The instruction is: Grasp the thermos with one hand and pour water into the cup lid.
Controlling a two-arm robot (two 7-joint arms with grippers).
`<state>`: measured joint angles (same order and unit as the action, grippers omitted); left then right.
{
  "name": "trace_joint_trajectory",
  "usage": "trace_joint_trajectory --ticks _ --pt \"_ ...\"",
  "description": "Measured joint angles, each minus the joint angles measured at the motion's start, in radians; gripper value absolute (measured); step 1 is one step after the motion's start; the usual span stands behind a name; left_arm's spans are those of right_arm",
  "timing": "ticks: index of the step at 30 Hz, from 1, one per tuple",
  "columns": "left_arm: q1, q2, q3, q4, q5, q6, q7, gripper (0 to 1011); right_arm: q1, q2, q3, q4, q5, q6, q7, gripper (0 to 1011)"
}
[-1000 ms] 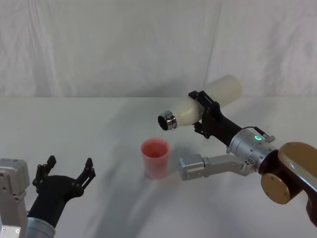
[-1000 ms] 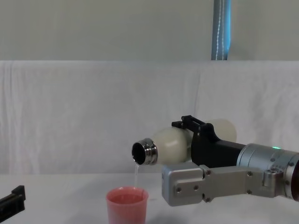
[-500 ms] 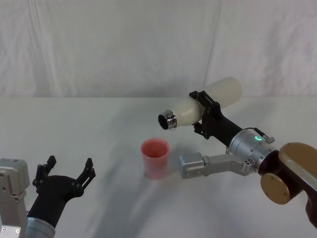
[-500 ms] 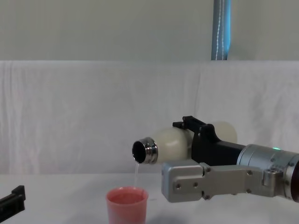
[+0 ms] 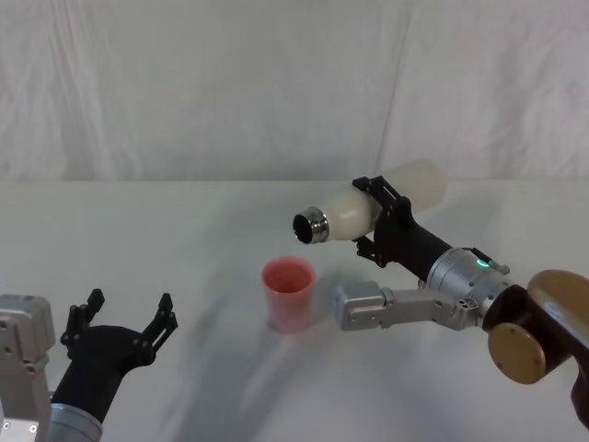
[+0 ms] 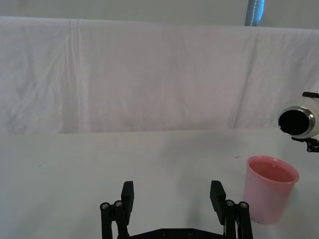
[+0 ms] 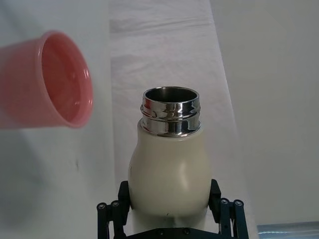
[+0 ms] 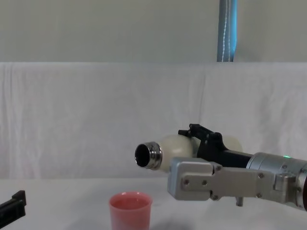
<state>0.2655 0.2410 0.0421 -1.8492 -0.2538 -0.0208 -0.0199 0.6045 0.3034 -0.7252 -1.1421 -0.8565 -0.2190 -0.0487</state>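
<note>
2 arms in play, 1 working. Right arm reaches in from the robot's right, forearm running roughly level above the tabletop [image 5: 184,230], wrist rolled so the right pincer [image 5: 379,218] grips sideways — black fingers clamped around the body of the thermos [image 5: 368,207], 1 over the top of it and 1 under.

Thermos held in the air, close to horizontal, base pointing back toward the right and the far cloth backdrop [image 5: 230,83], open steel neck pointing left and toward the robot. From the chest camera the neck sits level with the body, mouth dark and round, no stream visible below it. The wrist camera on that arm looks along the cream body to the threaded steel rim, fingers flanking the wide part of the bottle.

Cup lid [image 5: 288,294] — pink, upright on the tabletop, below the thermos mouth and slightly toward the robot's left of it, well apart from the neck in height. Not touching the thermos or either pincer. Liquid shows inside it, surface below the rim in the left wrist camera's picture.

Left arm low at the robot's near left, idle. Left pincer [image 5: 127,322] spread wide, fingers apart with nothing between them, hovering just above the white tabletop, well to the left of the cup lid.
</note>
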Motion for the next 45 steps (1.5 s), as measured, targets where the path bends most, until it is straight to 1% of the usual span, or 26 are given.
trace_joint_trajectory --ticks 2,3,6,7,9,10,11,15,16,19,21,22,23,24,25,26,28,29,30,32,34,35,39,42,44,45 --pt "0.0 0.0 0.0 0.0 0.0 0.0 0.0 1001 -0.006 0.0 0.007 -0.005 0.018 -0.006 0.011 951" --pt "0.0 0.0 0.0 0.0 0.0 0.0 0.0 1001 -0.013 -0.002 0.019 -0.012 0.044 -0.011 0.026 951" --pt "0.0 0.0 0.0 0.0 0.0 0.0 0.0 1001 -0.025 -0.007 0.037 -0.026 0.083 -0.013 0.048 951" --pt "0.0 0.0 0.0 0.0 0.0 0.0 0.0 1001 -0.032 -0.009 0.048 -0.036 0.104 -0.013 0.062 951" --pt "0.0 0.0 0.0 0.0 0.0 0.0 0.0 1001 -0.04 -0.011 0.061 -0.048 0.127 -0.011 0.075 951" --pt "0.0 0.0 0.0 0.0 0.0 0.0 0.0 1001 -0.048 -0.014 0.074 -0.059 0.15 -0.007 0.088 951" --pt "0.0 0.0 0.0 0.0 0.0 0.0 0.0 1001 -0.052 -0.015 0.081 -0.066 0.16 -0.003 0.095 951" --pt "0.0 0.0 0.0 0.0 0.0 0.0 0.0 1001 -0.074 -0.024 0.122 -0.103 0.227 0.021 0.136 951" --pt "0.0 0.0 0.0 0.0 0.0 0.0 0.0 1001 -0.087 -0.029 0.143 -0.121 0.263 0.036 0.155 951" --pt "0.0 0.0 0.0 0.0 0.0 0.0 0.0 1001 -0.104 -0.036 0.174 -0.147 0.315 0.06 0.186 951" --pt "0.0 0.0 0.0 0.0 0.0 0.0 0.0 1001 -0.131 -0.045 0.217 -0.186 0.388 0.096 0.23 951" --pt "0.0 0.0 0.0 0.0 0.0 0.0 0.0 1001 -0.136 -0.046 0.226 -0.194 0.403 0.103 0.237 951" --pt "0.0 0.0 0.0 0.0 0.0 0.0 0.0 1001 -0.136 -0.046 0.226 -0.194 0.403 0.103 0.237 951" --pt "0.0 0.0 0.0 0.0 0.0 0.0 0.0 1001 -0.149 -0.05 0.247 -0.212 0.439 0.122 0.257 951" --pt "0.0 0.0 0.0 0.0 0.0 0.0 0.0 1001 -0.155 -0.052 0.256 -0.221 0.456 0.132 0.266 951" --pt "0.0 0.0 0.0 0.0 0.0 0.0 0.0 1001 -0.167 -0.055 0.277 -0.239 0.49 0.153 0.282 951" --pt "0.0 0.0 0.0 0.0 0.0 0.0 0.0 1001 -0.179 -0.059 0.298 -0.256 0.524 0.173 0.297 951" --pt "0.0 0.0 0.0 0.0 0.0 0.0 0.0 1001 -0.192 -0.064 0.317 -0.272 0.562 0.195 0.312 951" --pt "0.0 0.0 0.0 0.0 0.0 0.0 0.0 1001 -0.192 -0.064 0.317 -0.272 0.562 0.195 0.312 951" --pt "0.0 0.0 0.0 0.0 0.0 0.0 0.0 1001 -0.217 -0.075 0.355 -0.304 0.628 0.238 0.333 950" --pt "0.0 0.0 0.0 0.0 0.0 0.0 0.0 1001 -0.229 -0.081 0.373 -0.321 0.661 0.258 0.341 951" --pt "0.0 0.0 0.0 0.0 0.0 0.0 0.0 1001 -0.24 -0.086 0.387 -0.333 0.69 0.276 0.346 951" --pt "0.0 0.0 0.0 0.0 0.0 0.0 0.0 1001 -0.263 -0.098 0.419 -0.363 0.753 0.312 0.354 951" --pt "0.0 0.0 0.0 0.0 0.0 0.0 0.0 1001 -0.286 -0.111 0.451 -0.392 0.818 0.346 0.357 951" --pt "0.0 0.0 0.0 0.0 0.0 0.0 0.0 1001 -0.293 -0.118 0.463 -0.402 0.842 0.36 0.356 951" --pt "0.0 0.0 0.0 0.0 0.0 0.0 0.0 1001 -0.299 -0.125 0.476 -0.41 0.867 0.375 0.351 951"
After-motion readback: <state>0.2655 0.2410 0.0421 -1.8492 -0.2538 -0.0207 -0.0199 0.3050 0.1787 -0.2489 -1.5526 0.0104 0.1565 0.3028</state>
